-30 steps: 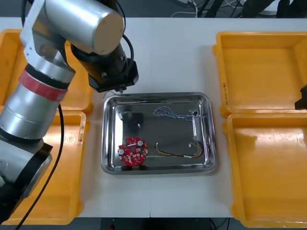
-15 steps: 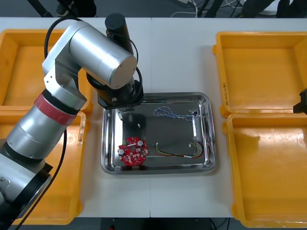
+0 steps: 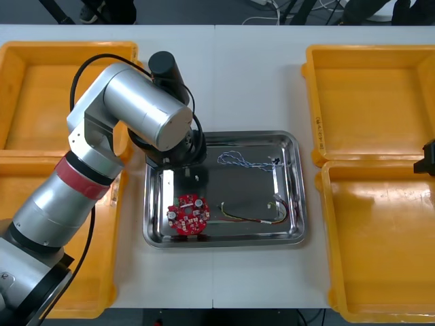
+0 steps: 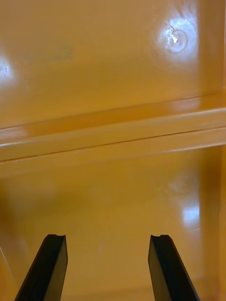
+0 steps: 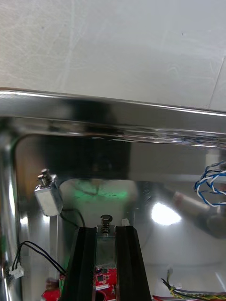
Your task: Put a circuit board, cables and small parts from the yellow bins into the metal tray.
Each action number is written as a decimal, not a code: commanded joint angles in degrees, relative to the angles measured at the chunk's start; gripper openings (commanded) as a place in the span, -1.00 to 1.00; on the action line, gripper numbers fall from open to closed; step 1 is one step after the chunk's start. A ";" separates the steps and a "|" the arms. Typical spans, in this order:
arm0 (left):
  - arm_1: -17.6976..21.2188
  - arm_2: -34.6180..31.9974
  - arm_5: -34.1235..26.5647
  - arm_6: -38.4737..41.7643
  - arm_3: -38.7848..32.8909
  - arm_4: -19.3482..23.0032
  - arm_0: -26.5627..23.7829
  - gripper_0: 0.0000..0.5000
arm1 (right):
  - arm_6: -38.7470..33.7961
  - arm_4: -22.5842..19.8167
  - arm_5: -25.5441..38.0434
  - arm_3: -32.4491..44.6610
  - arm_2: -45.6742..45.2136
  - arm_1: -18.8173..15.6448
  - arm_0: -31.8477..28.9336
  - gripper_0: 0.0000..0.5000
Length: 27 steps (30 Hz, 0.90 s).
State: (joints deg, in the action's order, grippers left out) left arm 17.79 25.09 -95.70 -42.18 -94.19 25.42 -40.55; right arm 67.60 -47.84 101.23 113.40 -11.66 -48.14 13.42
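My left gripper (image 5: 106,230) is shut on a small metal part (image 5: 105,242) and holds it low over the metal tray's (image 3: 293,178) back left corner. In the front view the left arm (image 3: 146,112) covers that corner. Another small metal part (image 5: 48,198) with a thin black wire lies in the tray beside the fingers. The tray also holds a round red circuit board (image 3: 188,214), a twisted blue and white cable (image 3: 239,160) and a red and yellow cable (image 3: 253,218). My right gripper (image 4: 107,265) stands open and empty over an orange bin floor.
Two yellow bins (image 3: 30,88) stand at the table's left and two (image 3: 370,88) at its right; the right pair look empty. The right arm's tip (image 3: 428,156) shows at the right edge, above the rim between the right bins. Bare table lies behind the tray.
The left arm has swung from behind the tray's back rim to over its back left corner, carrying the small metal part. The right arm has moved a little toward the front and down.
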 commanded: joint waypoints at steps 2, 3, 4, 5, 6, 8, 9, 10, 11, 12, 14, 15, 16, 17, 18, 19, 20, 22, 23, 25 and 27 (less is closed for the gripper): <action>-2.50 1.98 2.45 -2.82 -1.97 -2.39 1.88 -1.00 | -0.19 0.38 -0.59 4.91 -1.96 -1.25 -3.67 1.00; -2.67 1.89 2.54 -2.82 -1.88 -2.57 1.97 -1.00 | -0.10 0.38 -0.59 5.17 -1.96 -1.25 -3.75 1.00; -2.93 1.98 2.72 -2.73 -1.97 -2.92 2.15 -1.00 | -0.28 0.47 -0.59 5.43 -1.96 -1.25 -3.93 1.00; -3.11 1.98 2.80 -2.73 -1.88 -3.45 2.41 -1.00 | -0.01 0.38 -0.59 5.43 -1.96 -1.25 -3.93 1.00; -3.20 2.06 2.89 -2.73 -1.88 -3.63 2.50 -1.00 | 0.08 0.38 -0.59 5.43 -1.96 -1.25 -3.93 1.00; -3.37 2.33 3.51 -2.64 -1.88 -4.15 3.11 -1.00 | 0.25 0.20 -0.59 5.52 -2.05 -1.25 -4.02 1.00; -3.46 2.42 3.77 -2.73 -1.88 -4.24 3.20 -1.00 | 0.25 0.20 -0.59 5.52 -2.05 -1.25 -3.93 1.00; -3.55 2.68 4.12 -2.73 -1.97 -4.59 3.46 -1.00 | 0.34 0.12 -0.68 5.61 -2.05 -1.25 -4.02 1.00; -3.55 2.94 4.56 -2.55 -1.88 -4.86 3.64 -1.00 | 0.34 0.03 -0.68 5.78 -2.05 -1.25 -4.02 1.00; -3.73 3.12 4.74 -2.55 -1.97 -5.12 3.82 -1.00 | 0.34 -0.06 -0.77 5.78 -2.05 -1.25 -3.93 1.00; -3.90 3.21 4.82 -2.46 -1.88 -5.38 4.08 -1.00 | 0.34 -0.15 -0.94 5.78 -2.05 -1.25 -4.02 1.00; -4.08 3.21 5.00 -2.46 -1.88 -5.65 4.26 -1.00 | 0.34 -0.24 -1.12 5.78 -2.05 -1.25 -4.19 1.00; -4.08 3.21 5.09 -2.46 -1.88 -5.73 4.26 -1.00 | 0.34 -0.32 -1.29 5.78 -2.05 -1.25 -4.19 1.00; -4.17 3.38 5.26 -2.46 -1.88 -6.00 4.43 -1.00 | 0.34 -0.32 -1.73 5.78 -2.05 -1.25 -4.46 1.00; -4.17 3.38 5.35 -2.46 -1.88 -6.09 4.52 -1.00 | 0.34 -0.32 -1.91 5.78 -2.05 -1.25 -4.63 1.00; -4.17 3.56 5.70 -2.46 -1.88 -6.35 4.70 -1.00 | 0.34 -0.41 -2.53 5.87 -2.05 -1.25 -4.99 1.00; -4.17 3.56 5.88 -2.46 -1.88 -6.44 4.78 -1.00 | 0.34 -0.41 -2.96 5.87 -2.05 -1.34 -5.34 1.00; -4.17 3.73 6.14 -2.46 -1.88 -6.53 4.78 -1.00 | 0.34 -0.50 -3.67 5.87 -2.05 -1.25 -5.78 1.00; -4.17 3.82 6.23 -2.38 -1.88 -6.70 4.78 -1.00 | 0.34 -0.50 -4.02 5.87 -2.05 -1.25 -6.04 1.00; -4.17 3.91 6.23 -2.38 -1.88 -6.79 4.78 -1.00 | 0.34 -0.50 -4.28 5.87 -2.05 -1.34 -6.22 1.00; -4.17 3.91 6.32 -2.38 -1.88 -6.79 4.78 -1.00 | 0.34 -0.50 -4.28 5.87 -2.05 -1.34 -6.22 1.00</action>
State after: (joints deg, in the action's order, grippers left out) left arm 15.18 27.63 -90.17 -42.18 -94.19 19.31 -36.17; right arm 67.60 -47.92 97.53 117.68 -11.82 -48.14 8.11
